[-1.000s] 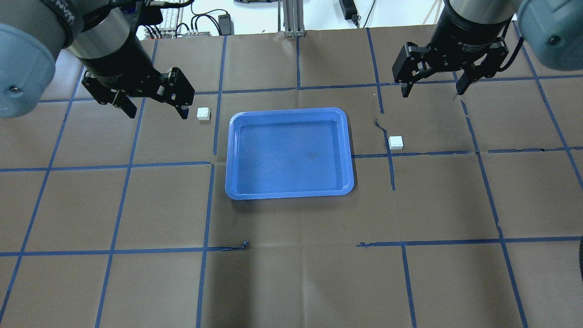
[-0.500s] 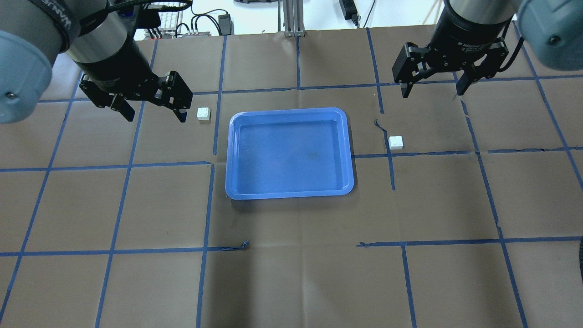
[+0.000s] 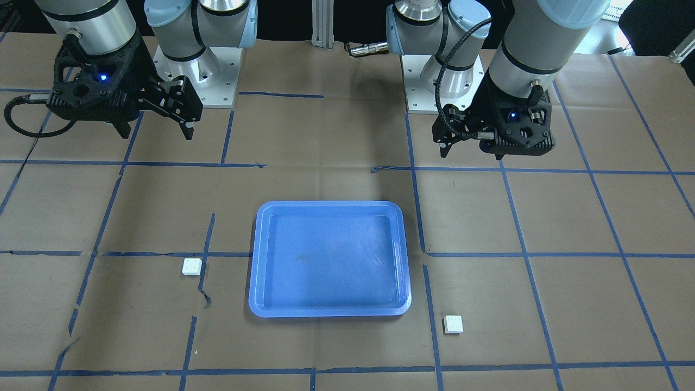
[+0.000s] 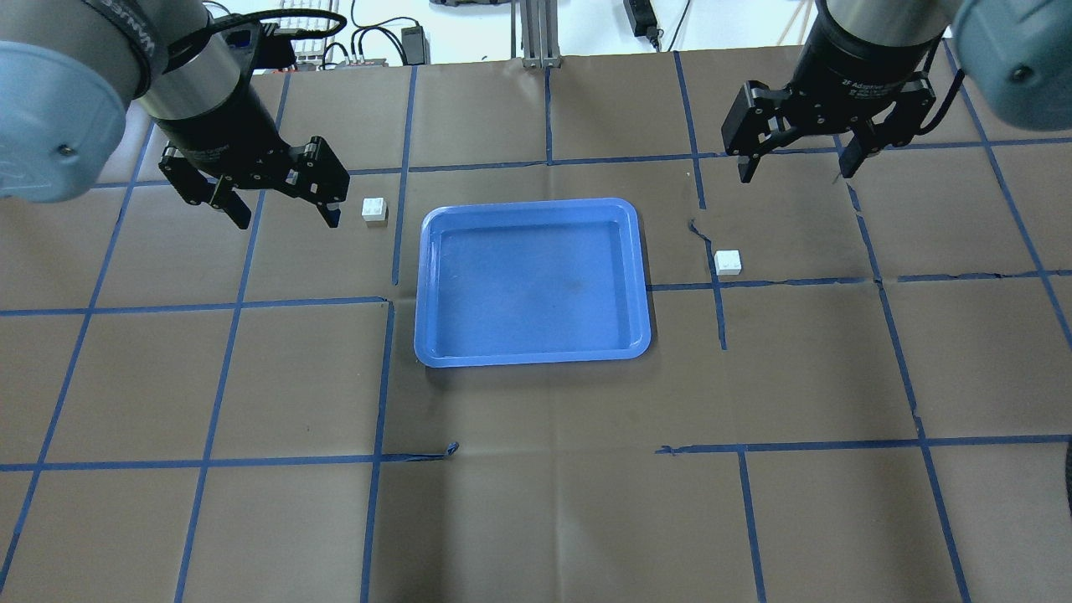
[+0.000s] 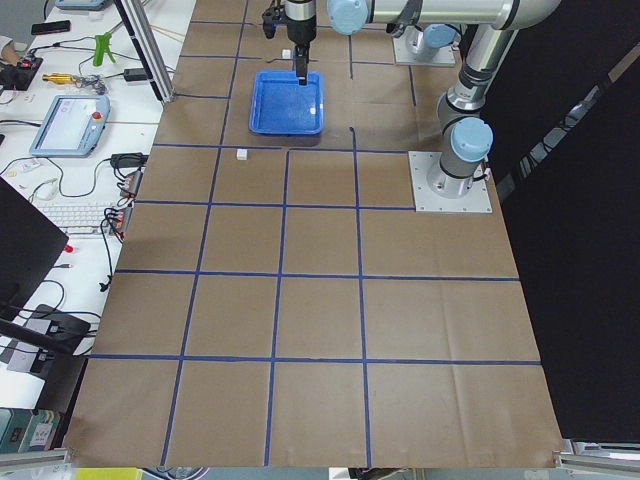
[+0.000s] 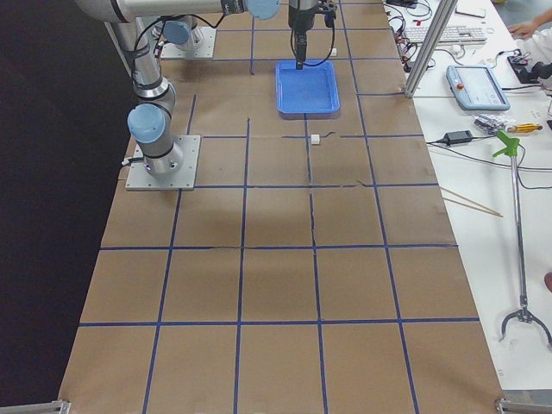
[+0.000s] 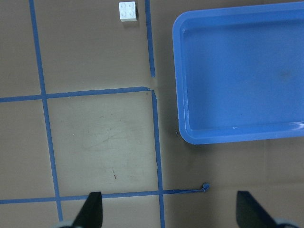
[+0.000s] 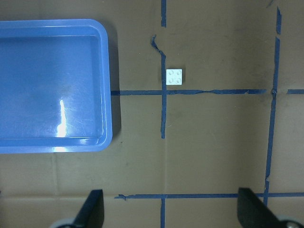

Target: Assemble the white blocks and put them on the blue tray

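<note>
On either side of the bare shallow blue plastic tray [image 4: 533, 357], one small white studded plastic brick [image 4: 374, 209] sits near my wide-open left pincer [image 4: 286, 219], the other white brick [image 4: 728, 262] near my wide-open right pincer [image 4: 795, 172], nothing gripped, joined or placed yet.

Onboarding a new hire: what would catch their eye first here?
The blue tray sits empty at the centre, vivid against the brown table. The left white block and the right white block lie apart on the table, one off each side of it. The left gripper and right gripper hang open above, holding nothing.
</note>
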Available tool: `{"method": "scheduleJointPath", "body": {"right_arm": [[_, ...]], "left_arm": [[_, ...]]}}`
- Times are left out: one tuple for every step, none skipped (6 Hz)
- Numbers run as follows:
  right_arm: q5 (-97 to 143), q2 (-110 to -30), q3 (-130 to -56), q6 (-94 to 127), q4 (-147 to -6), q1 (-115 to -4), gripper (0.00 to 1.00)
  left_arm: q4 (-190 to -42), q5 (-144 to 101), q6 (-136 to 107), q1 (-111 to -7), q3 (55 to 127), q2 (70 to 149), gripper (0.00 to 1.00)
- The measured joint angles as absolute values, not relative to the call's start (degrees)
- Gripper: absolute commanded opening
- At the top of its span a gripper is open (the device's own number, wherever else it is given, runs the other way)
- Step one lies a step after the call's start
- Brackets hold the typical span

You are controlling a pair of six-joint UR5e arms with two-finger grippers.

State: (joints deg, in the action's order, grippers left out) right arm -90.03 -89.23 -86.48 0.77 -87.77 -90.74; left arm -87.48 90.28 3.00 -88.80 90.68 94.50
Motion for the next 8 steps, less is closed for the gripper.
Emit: {"method": "scheduleJointPath", "body": {"right_arm": [[-89.9,-89.3,-86.5,0.3,-87.4,-90.7,1.0],[-89.8,-89.3,-86.4,-4.2,-87.3,-90.6,1.0],[-89.9,-89.3,-86.3,-13.3,-87.5,-90.5,1.0],[-90.1,-89.4,-86.3,-22.5,-87.8,-90.5,1.0],[-90.1,-89.4,-86.3,-32.3,-88.0,-90.4,1.0],[-89.8,-89.2,-86.3,-45.9,-88.4,-89.7,1.0],[-89.5,-89.0,-86.3,-60.0,-88.7,-88.4,1.0],[-89.1,-88.8,-86.4,-72.6,-88.8,-86.6,1.0]], "left_arm": [[-81.6,90.4,3.2,-88.6,90.7,99.2,0.99],[-74.8,90.3,3.2,-88.5,90.8,104.3,0.99],[-68.9,90.3,3.2,-88.5,90.8,109.3,0.99],[-63.7,90.2,3.2,-88.5,90.9,114.0,0.99],[-59.0,90.1,3.2,-88.5,90.8,117.7,0.99],[-53.5,90.1,3.6,-88.5,90.8,121.1,0.99],[-47.5,90.1,4.7,-88.5,90.7,124.2,0.99],[-43.1,90.1,6.1,-88.5,90.3,126.7,0.99]]}}
